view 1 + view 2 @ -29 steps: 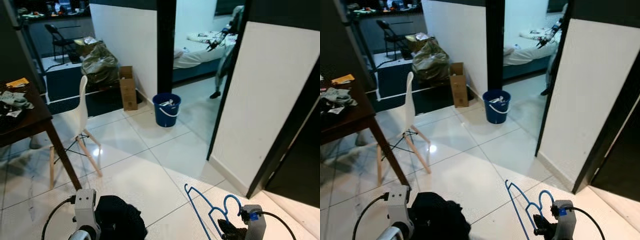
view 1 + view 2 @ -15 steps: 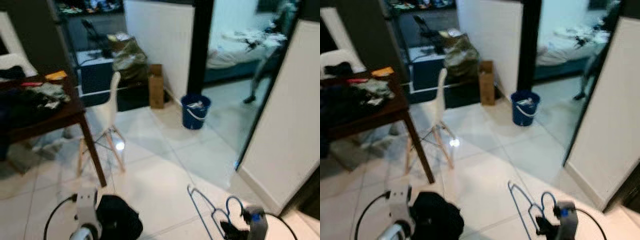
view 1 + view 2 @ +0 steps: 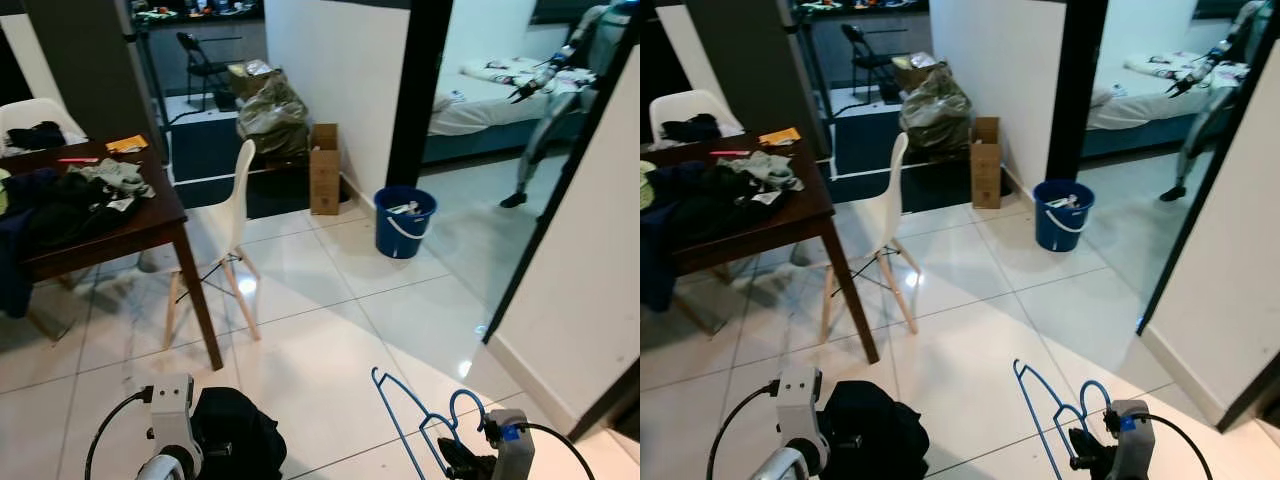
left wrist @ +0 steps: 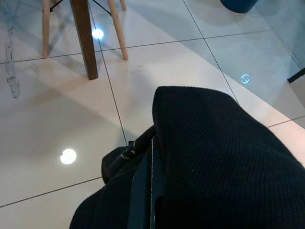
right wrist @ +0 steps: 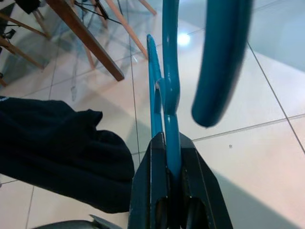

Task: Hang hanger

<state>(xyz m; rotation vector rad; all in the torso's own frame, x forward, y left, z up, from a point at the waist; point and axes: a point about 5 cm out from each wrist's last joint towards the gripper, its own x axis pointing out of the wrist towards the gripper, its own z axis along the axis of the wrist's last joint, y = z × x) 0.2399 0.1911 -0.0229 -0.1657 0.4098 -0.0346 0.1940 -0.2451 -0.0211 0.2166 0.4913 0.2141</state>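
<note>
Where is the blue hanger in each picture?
Left eye view: the blue hanger is at the bottom, right of middle, above the right gripper.
Right eye view: at the bottom, right of middle.
Left wrist view: not in it.
Right wrist view: clamped between the black fingers.
Shared landmark: the black garment.

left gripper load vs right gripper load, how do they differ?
The left gripper holds a black garment: soft, knitted, bunched and draped over the fingers. The right gripper holds a blue hanger: rigid, thin, open-framed, clamped between the fingers with its hook curling above them. The black garment is bulky; the blue hanger is slim. Both are carried low, above the tiled floor.
</note>
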